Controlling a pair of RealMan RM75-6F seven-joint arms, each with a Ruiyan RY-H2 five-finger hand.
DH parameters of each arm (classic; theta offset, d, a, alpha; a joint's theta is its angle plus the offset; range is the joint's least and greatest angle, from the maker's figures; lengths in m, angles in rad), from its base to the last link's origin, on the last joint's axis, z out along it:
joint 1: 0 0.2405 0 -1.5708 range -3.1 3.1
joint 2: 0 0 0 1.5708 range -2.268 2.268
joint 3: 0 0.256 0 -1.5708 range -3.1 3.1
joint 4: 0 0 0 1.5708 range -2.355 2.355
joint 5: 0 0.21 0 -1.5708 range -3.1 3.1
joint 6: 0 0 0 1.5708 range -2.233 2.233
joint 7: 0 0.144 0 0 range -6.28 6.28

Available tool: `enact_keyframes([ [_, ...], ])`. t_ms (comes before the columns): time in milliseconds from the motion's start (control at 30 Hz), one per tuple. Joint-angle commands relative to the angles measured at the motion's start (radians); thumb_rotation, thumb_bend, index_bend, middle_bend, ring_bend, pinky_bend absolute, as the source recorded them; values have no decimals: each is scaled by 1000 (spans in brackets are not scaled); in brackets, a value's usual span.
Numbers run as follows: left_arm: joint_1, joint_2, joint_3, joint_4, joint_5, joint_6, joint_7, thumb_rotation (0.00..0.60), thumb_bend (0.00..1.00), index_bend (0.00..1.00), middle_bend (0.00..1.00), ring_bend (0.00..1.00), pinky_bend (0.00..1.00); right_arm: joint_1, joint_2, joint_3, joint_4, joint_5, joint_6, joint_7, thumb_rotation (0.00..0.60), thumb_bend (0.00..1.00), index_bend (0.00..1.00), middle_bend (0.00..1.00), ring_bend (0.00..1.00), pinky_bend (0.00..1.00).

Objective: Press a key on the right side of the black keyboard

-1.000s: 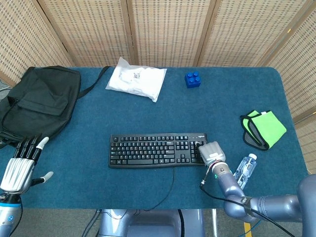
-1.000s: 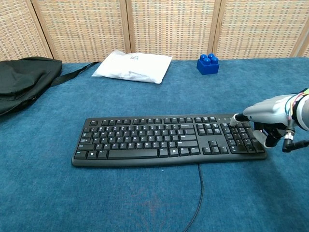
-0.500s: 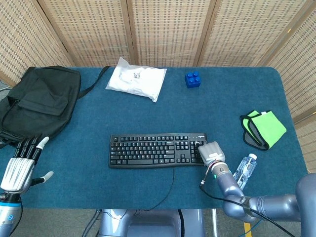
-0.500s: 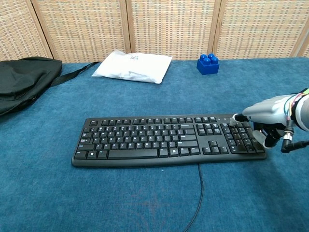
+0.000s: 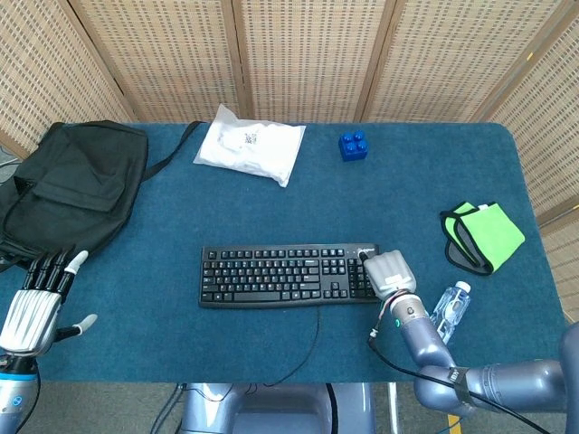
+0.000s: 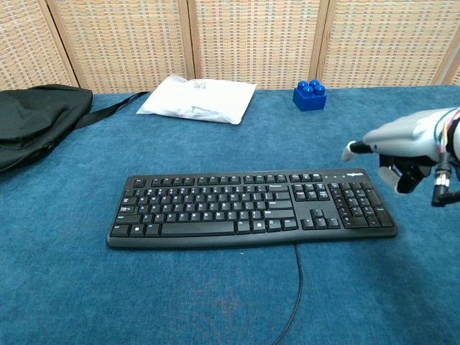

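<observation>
Head view: black keyboard (image 5: 289,276) lies mid-table; right hand (image 5: 388,270) overlaps its right end. Left hand (image 5: 36,303) sits at the table's left edge, fingers spread, holding nothing.

Chest view: right hand (image 6: 399,147) hovers clear above the number pad, one fingertip (image 6: 349,149) extended, others curled, holding nothing.

Under my right robot hand (image 6: 402,147), smooth grey plastic, I see the keyboard (image 6: 251,208) in matt black plastic on the bench's (image 6: 215,302) fuzzy teal cloth.

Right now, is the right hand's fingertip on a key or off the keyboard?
Off. In the chest view the right hand hovers above the black keyboard, with blue cloth visible beneath its fingertip.
</observation>
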Motion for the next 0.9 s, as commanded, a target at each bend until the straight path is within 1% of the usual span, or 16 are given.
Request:
enact_keyframes([
  [33, 1, 1, 1, 0, 1, 0, -2, 600, 0, 0, 0, 0, 0, -33, 55, -3, -60, -99, 63, 30, 600, 780, 78, 612, 540, 486],
  [100, 2, 2, 2, -1, 3, 3, -4, 600, 0, 0, 0, 0, 0, -81, 100, -14, -98, -203, 111, 91, 600, 720, 40, 513, 439, 486],
  [167, 3, 2, 3, -1, 4, 4, -6, 600, 0, 0, 0, 0, 0, -131, 135, -29, -117, -300, 140, 159, 600, 605, 5, 358, 288, 458],
  [200, 3, 3, 3, -1, 5, 6, -7, 600, 0, 0, 0, 0, 0, -148, 147, -35, -120, -334, 148, 182, 600, 572, 1, 307, 238, 440],
  [267, 4, 3, 3, -2, 6, 7, -8, 600, 0, 0, 0, 0, 0, -185, 173, -50, -126, -404, 169, 230, 600, 475, 0, 145, 90, 358],
  [300, 4, 4, 3, -1, 6, 8, -8, 600, 0, 0, 0, 0, 0, -208, 187, -60, -128, -445, 186, 257, 600, 448, 0, 93, 52, 326],
  [333, 4, 4, 3, -2, 7, 8, -8, 600, 0, 0, 0, 0, 0, -233, 200, -73, -128, -489, 204, 286, 600, 408, 0, 34, 11, 268],
  [367, 5, 3, 4, -2, 7, 8, -7, 600, 0, 0, 0, 0, 0, -272, 218, -94, -123, -559, 230, 332, 600, 375, 0, 4, 0, 209],
  [467, 4, 1, 5, 0, 7, 6, -5, 600, 0, 0, 0, 0, 0, -370, 246, -150, -79, -731, 285, 455, 600, 294, 0, 0, 0, 119],
  [567, 4, -2, 7, 1, 6, 3, -4, 600, 0, 0, 0, 0, 0, -451, 251, -192, -15, -835, 349, 533, 600, 240, 0, 0, 0, 36],
  [600, 4, -3, 7, 2, 6, 1, -2, 600, 0, 0, 0, 0, 0, -493, 242, -208, 31, -888, 387, 577, 600, 227, 0, 0, 0, 20],
  [667, 4, -6, 8, 5, 7, 1, 3, 600, 0, 0, 0, 0, 0, -557, 214, -221, 126, -961, 443, 652, 600, 180, 0, 0, 0, 2],
  [700, 4, -7, 9, 7, 8, 0, 7, 600, 0, 0, 0, 0, 0, -585, 200, -222, 168, -980, 463, 686, 600, 169, 0, 0, 0, 0],
  [733, 4, -8, 9, 7, 8, 0, 7, 600, 0, 0, 0, 0, 0, -594, 195, -223, 181, -984, 468, 696, 600, 155, 0, 0, 0, 0],
  [833, 4, -13, 13, 11, 14, 0, 13, 600, 0, 0, 0, 0, 0, -669, 165, -228, 277, -990, 513, 781, 600, 136, 0, 0, 0, 0],
  [900, 4, -16, 15, 12, 16, -2, 13, 600, 0, 0, 0, 0, 0, -701, 149, -229, 325, -995, 531, 815, 600, 131, 0, 0, 0, 0],
])
